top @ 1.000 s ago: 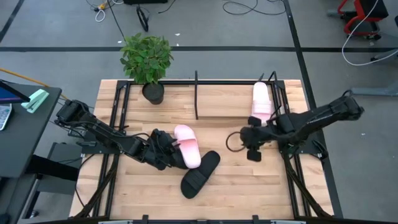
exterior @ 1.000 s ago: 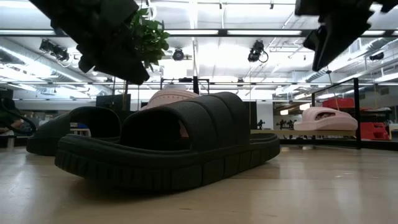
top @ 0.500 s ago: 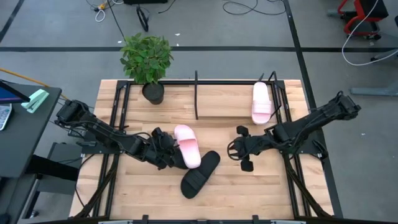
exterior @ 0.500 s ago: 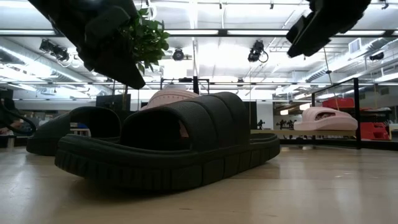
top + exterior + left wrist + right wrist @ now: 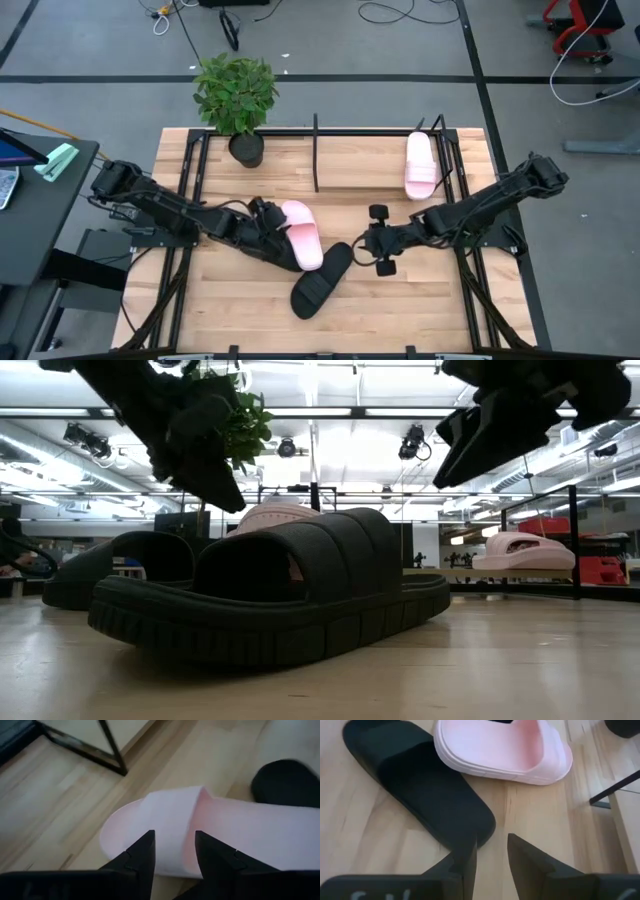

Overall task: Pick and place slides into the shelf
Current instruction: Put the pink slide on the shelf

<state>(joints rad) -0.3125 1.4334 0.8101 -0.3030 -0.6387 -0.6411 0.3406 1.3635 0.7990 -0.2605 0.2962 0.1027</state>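
Pink slide (image 5: pixel 210 830) lies just beyond the left fingers (image 5: pixel 142 852), untouched.

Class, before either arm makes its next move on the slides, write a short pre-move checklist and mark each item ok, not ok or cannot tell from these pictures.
1. Left gripper lined up on the pink slide mid-table: ok, its fingers point at the strap.
2. Left gripper empty: ok, nothing between the fingers.
3. Right gripper empty and near the black slide: ok, it hangs just off that slide's end.
4. Two arms apart: ok, with the slides between them in the high view.
5. Shelf has room: ok, only one pink slide at its right end.
6. Second black slide reachable: cannot tell, the left arm hides it from above.
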